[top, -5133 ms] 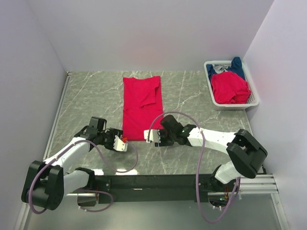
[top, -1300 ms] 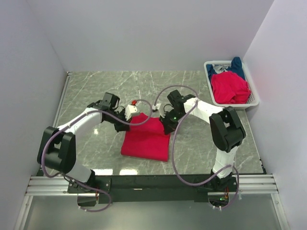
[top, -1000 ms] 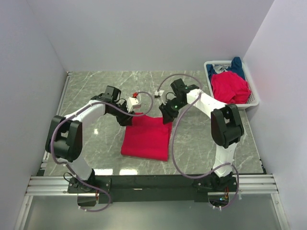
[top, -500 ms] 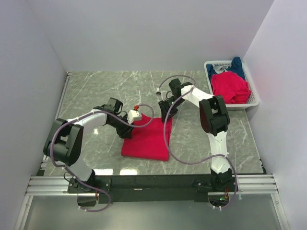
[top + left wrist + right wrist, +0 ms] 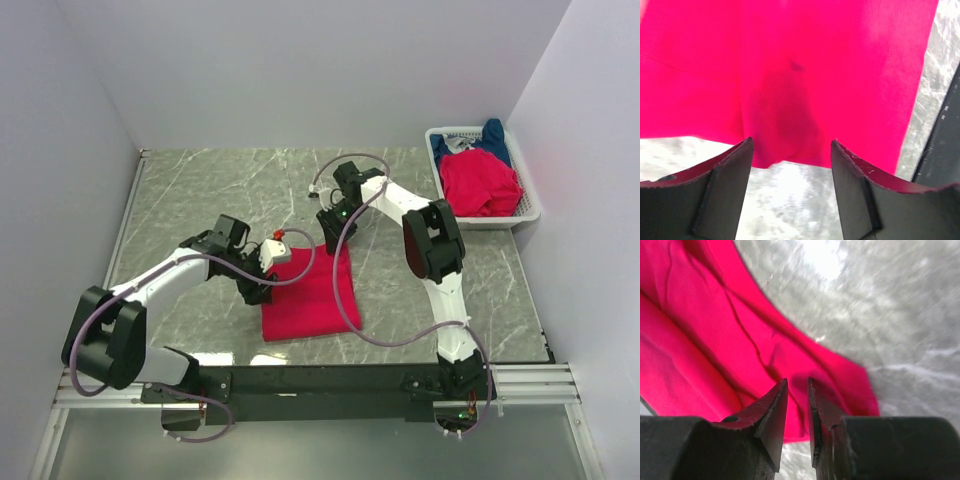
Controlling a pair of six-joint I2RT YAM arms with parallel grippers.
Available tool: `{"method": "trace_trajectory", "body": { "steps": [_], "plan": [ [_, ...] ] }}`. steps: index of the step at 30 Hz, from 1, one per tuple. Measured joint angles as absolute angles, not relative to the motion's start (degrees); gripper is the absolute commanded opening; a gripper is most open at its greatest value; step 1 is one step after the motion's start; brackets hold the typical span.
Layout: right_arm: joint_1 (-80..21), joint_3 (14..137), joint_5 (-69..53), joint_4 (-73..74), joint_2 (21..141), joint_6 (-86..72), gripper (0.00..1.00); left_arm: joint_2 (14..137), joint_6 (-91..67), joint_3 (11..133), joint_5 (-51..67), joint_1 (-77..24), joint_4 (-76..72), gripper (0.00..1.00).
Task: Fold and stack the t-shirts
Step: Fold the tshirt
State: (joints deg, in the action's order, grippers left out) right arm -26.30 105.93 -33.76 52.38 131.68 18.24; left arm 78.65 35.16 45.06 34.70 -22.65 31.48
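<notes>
A bright red t-shirt [image 5: 312,295] lies folded into a rectangle on the marble table, near the middle. It fills the left wrist view [image 5: 790,75] and shows rumpled in the right wrist view [image 5: 730,345]. My left gripper [image 5: 268,270] is low at the shirt's left edge, jaws wide open and empty [image 5: 790,147], with bare table between them. My right gripper [image 5: 326,222] hovers over the shirt's far right corner, jaws only a narrow gap apart [image 5: 797,390], with nothing held. Another red t-shirt [image 5: 480,182] and the dark blue one [image 5: 492,134] lie in the basket.
The white mesh basket [image 5: 447,212] stands at the far right against the wall. White walls close in the table on the left, back and right. The black arm rail [image 5: 320,382] runs along the near edge.
Both grippers folded the long shirt in half toward the far side, then let go. The left gripper rose slightly at the shirt's left edge; the right drew back toward the far corner. The shirt shifted slightly right.
</notes>
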Motion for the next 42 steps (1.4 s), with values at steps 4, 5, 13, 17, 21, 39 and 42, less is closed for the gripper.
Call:
{"method": "trace_trajectory", "body": {
  "steps": [4,5,13,17,21,39,42],
  "plan": [
    [-26.22,102.85,-35.05,51.72,128.92,18.46,0.31,77.45,37.98,47.7,35.4,-22.31,31.38,0.68],
    [-26.22,102.61,-35.7,51.51,128.25,18.28,0.31,77.45,38.63,48.29,36.03,-22.35,30.81,0.68],
    [-26.22,104.81,-47.68,47.27,127.74,13.23,0.25,82.54,42.28,51.88,40.29,-24.34,24.05,0.62],
    [-26.22,105.86,-54.81,43.77,130.85,8.64,0.22,85.91,43.97,51.88,41.65,-25.34,20.69,0.59],
    [-26.22,105.69,-59.33,40.12,134.61,3.64,0.22,88.38,45.25,51.88,42.44,-26.37,18.48,0.56],
    [-26.22,98.52,-63.46,31.16,138.19,-4.86,0.22,98.13,47.88,59.81,40.62,-31.07,24.16,0.5],
    [-26.2,96.97,-64.93,29.89,138.15,-5.32,0.22,98.94,48.56,59.81,40.49,-32.21,26.0,0.48]
  ]
}}
